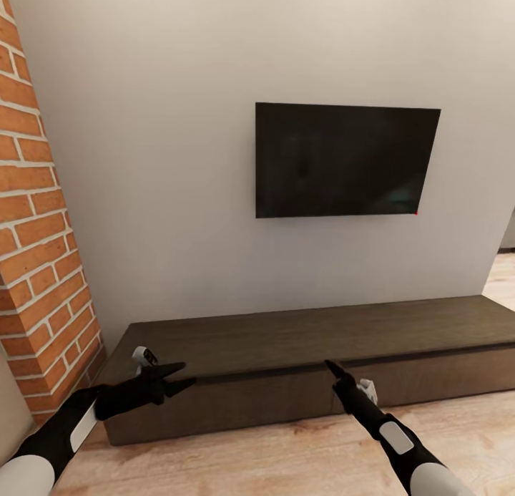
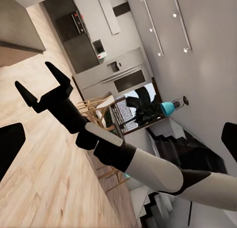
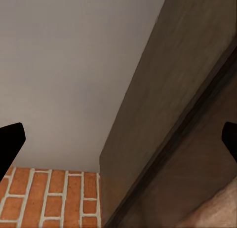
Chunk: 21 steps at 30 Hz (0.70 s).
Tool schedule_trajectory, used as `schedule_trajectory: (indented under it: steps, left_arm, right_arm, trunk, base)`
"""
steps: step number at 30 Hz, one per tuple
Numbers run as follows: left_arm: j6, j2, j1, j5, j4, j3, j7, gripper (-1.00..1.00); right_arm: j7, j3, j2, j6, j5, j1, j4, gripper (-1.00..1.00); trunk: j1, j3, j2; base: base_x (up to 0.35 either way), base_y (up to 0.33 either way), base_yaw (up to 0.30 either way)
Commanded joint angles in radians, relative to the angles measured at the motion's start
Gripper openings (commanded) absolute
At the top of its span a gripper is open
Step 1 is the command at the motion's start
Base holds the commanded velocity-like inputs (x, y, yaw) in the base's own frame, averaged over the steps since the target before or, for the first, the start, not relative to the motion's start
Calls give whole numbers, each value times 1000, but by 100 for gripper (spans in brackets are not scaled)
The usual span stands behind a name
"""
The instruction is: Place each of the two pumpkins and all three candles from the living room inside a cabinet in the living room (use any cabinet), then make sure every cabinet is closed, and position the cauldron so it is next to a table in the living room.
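The cabinet (image 1: 300, 338) is a long, low dark-brown unit against the white wall, and both of its drawer fronts are flush and shut. My left gripper (image 1: 187, 374) hovers open in front of the left drawer, near the top edge. My right gripper (image 1: 330, 367) is open by the seam between the two drawers; the left wrist view also catches this right gripper (image 2: 37, 77) with its fingers spread. The right wrist view looks along the cabinet top (image 3: 187, 90) toward the brick. Neither gripper holds anything. The pumpkins, candles and cauldron are out of view.
A black TV (image 1: 347, 159) hangs on the wall above the cabinet. A red brick column (image 1: 43, 231) stands close at the left. Pale wood floor (image 1: 286, 453) runs in front. Behind, the left wrist view shows wooden chairs (image 2: 98, 107) and a staircase (image 2: 182, 149).
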Motion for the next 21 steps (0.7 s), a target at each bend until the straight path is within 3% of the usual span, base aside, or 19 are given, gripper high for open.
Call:
schedule_trajectory:
  steps: [1, 21]
  left_arm:
    - [11, 1, 0, 3, 0, -3, -4, 100]
    - [11, -1, 0, 5, 0, -3, -4, 100]
  right_arm:
    - [2, -3, 0, 10, -7, -1, 7, 100]
    - [128, -3, 0, 13, -32, 0, 38, 100]
  trunk:
    - [0, -1, -1]
    - [73, -61, -134]
  base:
    - [7, 0, 0]
    - [1, 0, 0]
